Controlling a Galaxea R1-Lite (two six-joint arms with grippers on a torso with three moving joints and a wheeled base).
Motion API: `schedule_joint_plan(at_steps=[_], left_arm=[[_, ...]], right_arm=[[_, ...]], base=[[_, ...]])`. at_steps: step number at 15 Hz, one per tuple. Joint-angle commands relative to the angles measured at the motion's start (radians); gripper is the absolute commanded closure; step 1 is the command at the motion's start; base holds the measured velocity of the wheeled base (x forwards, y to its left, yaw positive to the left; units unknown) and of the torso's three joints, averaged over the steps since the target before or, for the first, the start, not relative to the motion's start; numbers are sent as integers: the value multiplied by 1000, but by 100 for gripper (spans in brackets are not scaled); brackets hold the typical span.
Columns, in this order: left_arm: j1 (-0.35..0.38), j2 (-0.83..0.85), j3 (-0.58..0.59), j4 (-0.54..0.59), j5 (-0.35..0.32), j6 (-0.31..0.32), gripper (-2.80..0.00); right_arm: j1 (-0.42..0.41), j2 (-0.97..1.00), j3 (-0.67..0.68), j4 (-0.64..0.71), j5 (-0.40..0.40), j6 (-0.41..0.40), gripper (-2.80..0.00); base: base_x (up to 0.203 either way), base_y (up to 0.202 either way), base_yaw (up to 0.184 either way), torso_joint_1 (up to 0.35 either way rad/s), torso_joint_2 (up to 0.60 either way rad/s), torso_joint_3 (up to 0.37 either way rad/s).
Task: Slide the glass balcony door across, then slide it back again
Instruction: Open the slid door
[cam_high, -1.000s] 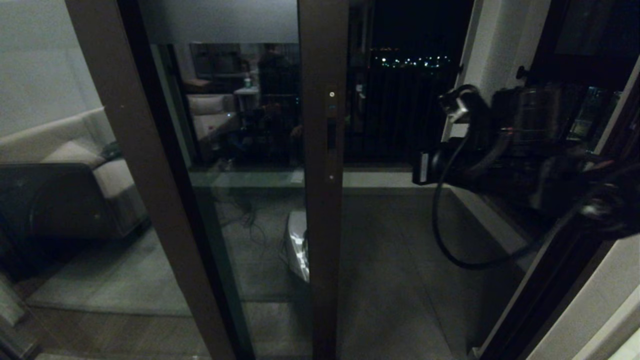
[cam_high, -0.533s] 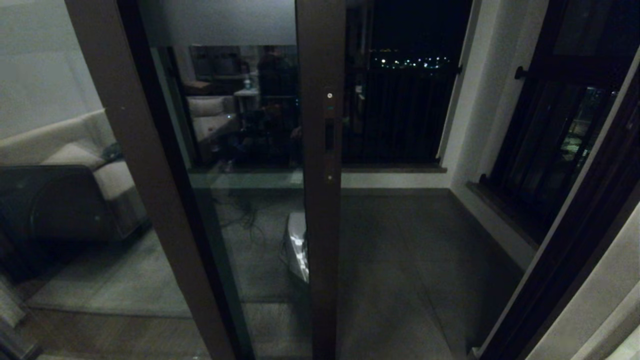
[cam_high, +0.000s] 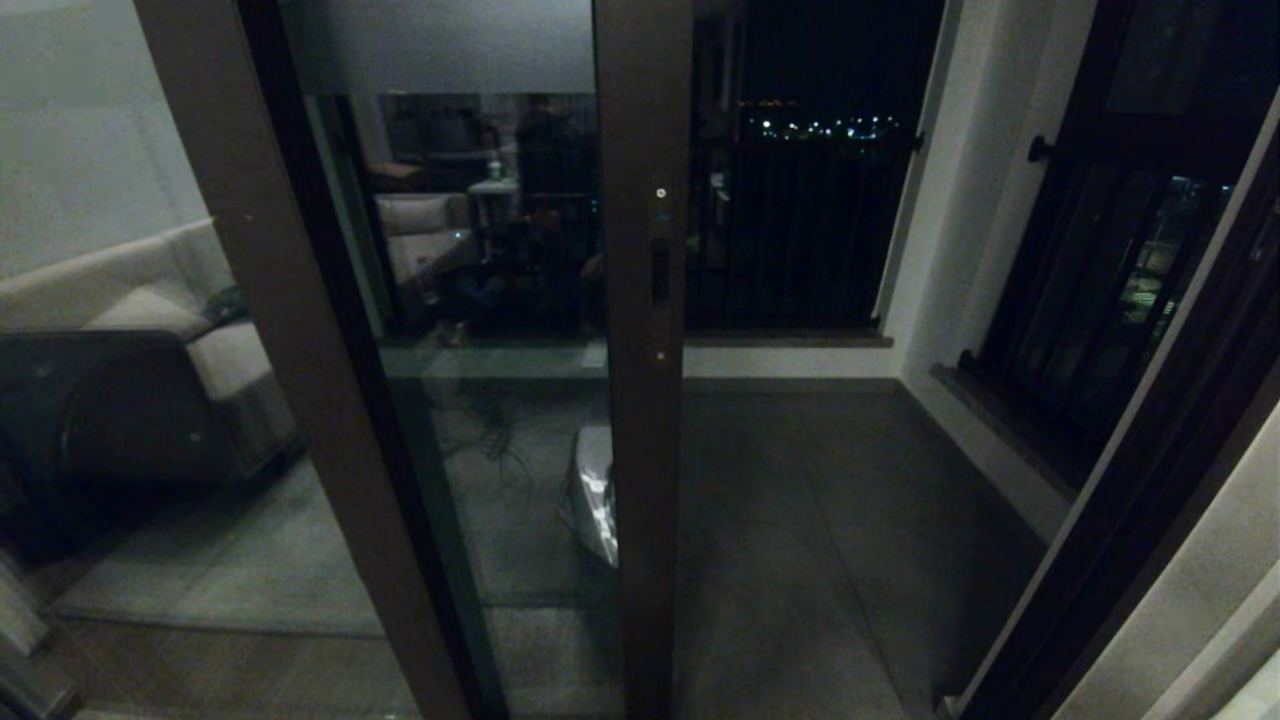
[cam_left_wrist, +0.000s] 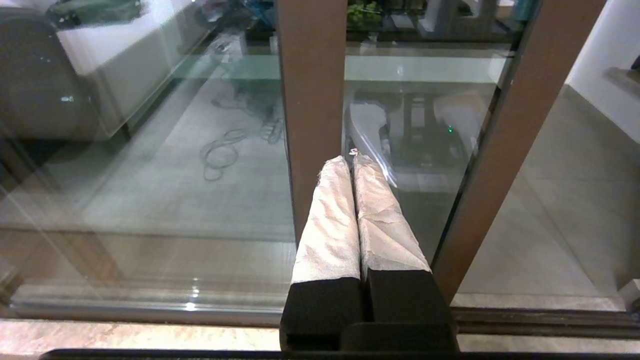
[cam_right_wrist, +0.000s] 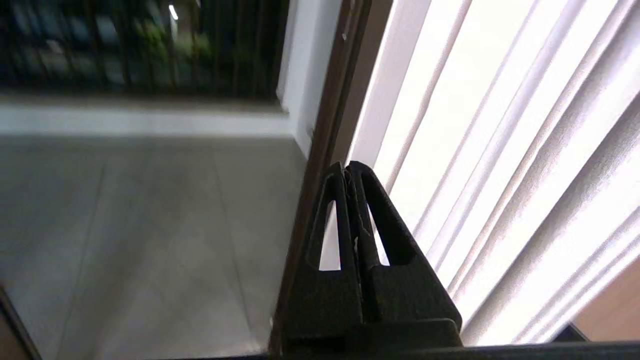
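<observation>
Glass balcony door (cam_high: 470, 330) stands partly open; left pincer (cam_left_wrist: 352, 161) and right pincer (cam_right_wrist: 347, 169) apparently closed, empty, beside curtain (cam_right_wrist: 500, 150).

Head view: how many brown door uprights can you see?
2: a slanted upright at left, and the glass balcony door's upright with the pull slot at centre.

Head view: looked forward and down from high at the glass balcony door (cam_high: 480, 330) and balcony floor (cam_high: 800, 520).
Left wrist view: sat low, close to the same door (cam_left_wrist: 410, 115).
Right wrist view: faced that floor (cam_right_wrist: 140, 230) beside a white curtain (cam_right_wrist: 500, 165).
</observation>
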Motion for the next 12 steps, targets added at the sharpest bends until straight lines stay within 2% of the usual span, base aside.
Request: schedule_joint_plan(at_steps=[1,3,6,7,10,12], left_arm=[[0,0,0,0,0,0,0],[0,0,0,0,0,0,0],[0,0,0,0,0,0,0],[0,0,0,0,0,0,0],[0,0,0,0,0,0,0],[0,0,0,-1,0,-1,0]], right_arm=[[0,-168,60,4,33,-2,0],[8,-293,186,3,96,-8,0],[12,-337,410,-26,260,-1,0],[12,-338,504,-73,306,-1,0],[13,-340,807,-302,356,15,0],[14,-340,862,-406,402,66,0]], base=[[0,0,0,0,0,0],[0,0,0,0,0,0],[0,0,0,0,0,0],[0,0,0,0,0,0],[0,0,0,0,0,0],[0,0,0,0,0,0]])
